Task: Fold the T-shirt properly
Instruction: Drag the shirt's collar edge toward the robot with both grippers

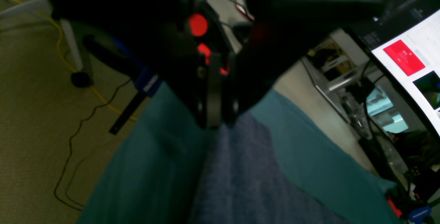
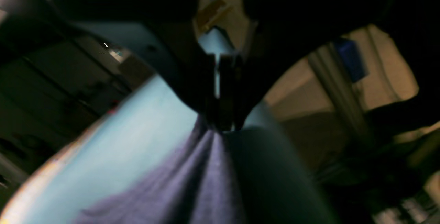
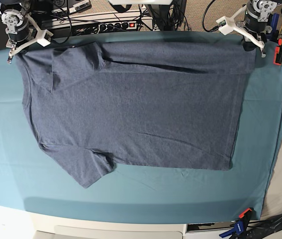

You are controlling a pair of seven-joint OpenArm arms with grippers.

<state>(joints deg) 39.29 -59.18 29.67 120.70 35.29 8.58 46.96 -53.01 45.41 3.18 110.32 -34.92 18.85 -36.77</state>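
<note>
While the T-shirt (image 3: 136, 109) lies spread across the teal table cloth (image 3: 190, 189), plain side up with no lettering showing, its far edge is lifted and doubled over into a long fold running between the two arms. One short sleeve (image 3: 88, 167) juts toward the near side of the table; the other (image 3: 76, 59) lies folded in near the far corner, on the base view's left.

Both arms reach down at the far edge of the table, one at each end of that fold. The right gripper (image 3: 12, 54) sits at the shoulder corner, on the base view's left; in its wrist view its jaws are pressed together on a gathered pinch of the blue-grey cloth, which fans out below them in creases. The left gripper (image 3: 252, 47) is at the hem corner, on the base view's right; its wrist view shows the jaws closed on the shirt's edge, with the fabric hanging away beneath.

A clamp (image 3: 278, 51) grips the table cloth just beside the left gripper.
</note>
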